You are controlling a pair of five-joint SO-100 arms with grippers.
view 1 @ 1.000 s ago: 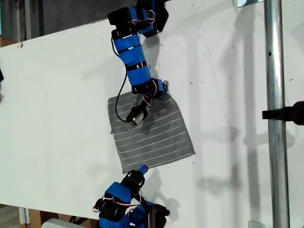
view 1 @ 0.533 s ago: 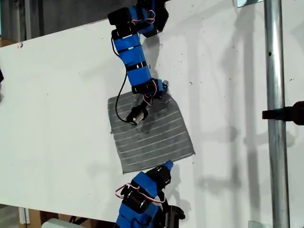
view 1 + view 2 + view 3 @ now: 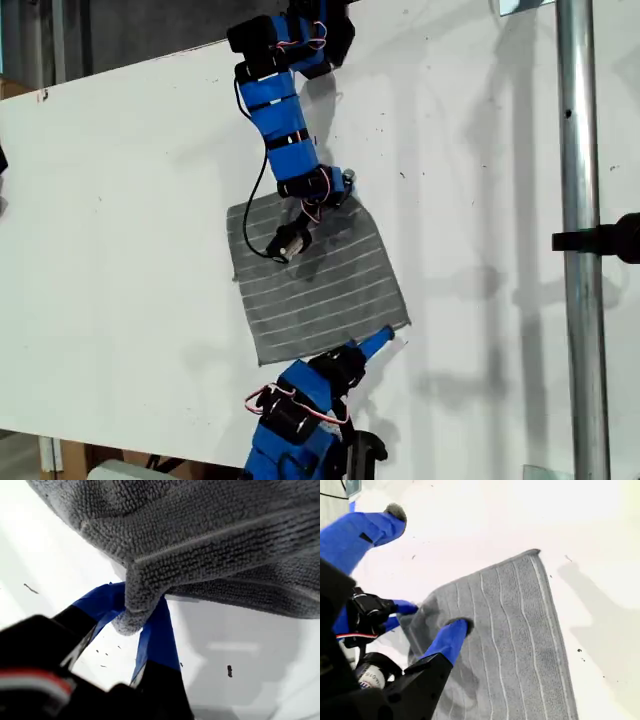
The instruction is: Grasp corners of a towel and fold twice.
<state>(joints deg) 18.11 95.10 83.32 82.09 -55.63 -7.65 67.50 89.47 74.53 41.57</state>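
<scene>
The grey striped towel lies mostly flat on the white table. My first gripper is shut on one towel corner, the far one toward the exterior view's right, and lifts it a little. My second gripper reaches in from the near edge. It is open beside the near corner on the exterior view's right. One of its blue fingers hovers over the towel, the other is off it. The first gripper also shows there, holding the cloth.
A vertical metal pole with a black clamp stands at the exterior view's right. The first arm's wrist camera hangs over the towel's far part. The table's far edge runs slanted behind.
The second arm has swung along the towel's near edge from the corner at the exterior view's left to the one at its right. The first arm has not moved.
</scene>
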